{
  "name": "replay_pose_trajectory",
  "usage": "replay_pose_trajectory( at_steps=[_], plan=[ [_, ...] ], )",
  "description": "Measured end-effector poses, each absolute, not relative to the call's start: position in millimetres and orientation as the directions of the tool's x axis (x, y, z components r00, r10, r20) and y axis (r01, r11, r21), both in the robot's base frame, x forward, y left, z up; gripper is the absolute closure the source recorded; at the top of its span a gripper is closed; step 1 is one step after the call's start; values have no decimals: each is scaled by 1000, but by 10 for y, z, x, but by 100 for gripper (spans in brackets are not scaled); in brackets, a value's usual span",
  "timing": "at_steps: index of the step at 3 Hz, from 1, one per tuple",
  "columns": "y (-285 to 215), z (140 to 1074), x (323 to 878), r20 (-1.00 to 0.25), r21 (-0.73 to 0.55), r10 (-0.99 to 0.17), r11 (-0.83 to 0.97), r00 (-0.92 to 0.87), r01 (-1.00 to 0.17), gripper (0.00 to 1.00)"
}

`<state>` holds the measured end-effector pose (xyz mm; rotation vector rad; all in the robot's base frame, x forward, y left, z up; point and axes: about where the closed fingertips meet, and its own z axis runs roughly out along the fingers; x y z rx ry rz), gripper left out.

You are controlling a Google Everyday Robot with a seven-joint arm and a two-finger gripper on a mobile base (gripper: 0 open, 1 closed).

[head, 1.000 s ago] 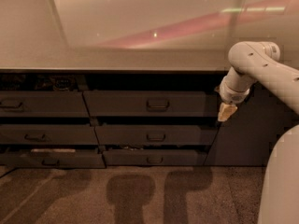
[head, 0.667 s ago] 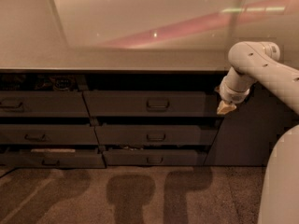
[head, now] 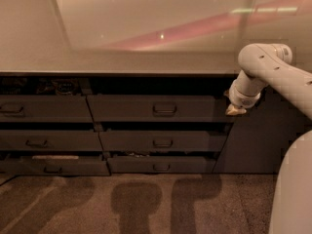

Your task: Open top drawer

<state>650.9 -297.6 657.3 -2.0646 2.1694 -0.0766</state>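
1. The top drawer [head: 126,109] sits straight ahead, under the edge of the long countertop [head: 122,63]. Its dark grey front is the widest in the bank.
2. Its small loop handle [head: 165,109] is centred on the front, with nothing touching it.
3. A dark gap runs between the drawer's upper edge and the countertop.
4. The white robot arm [head: 273,72] reaches in from the right and bends downward.
5. The gripper [head: 235,110] hangs at the drawer front's right end, well apart from the handle. It is closed, but from here I cannot tell whether it has hold of anything.
6. Below the top drawer are a second drawer [head: 195,141] and a third drawer [head: 136,165], each a little narrower.
7. A left-hand drawer [head: 44,108] stands beside the top drawer.
8. Two soft shadows [head: 136,199] fall on the carpet [head: 58,213] in front of the drawers.
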Motion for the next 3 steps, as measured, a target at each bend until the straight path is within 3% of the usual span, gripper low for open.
replay_pose_trajectory(
  at_steps=[3],
  plan=[
    [-3021,6613,6458,-64,-153,-997,48,-38,-987,100]
  ],
)
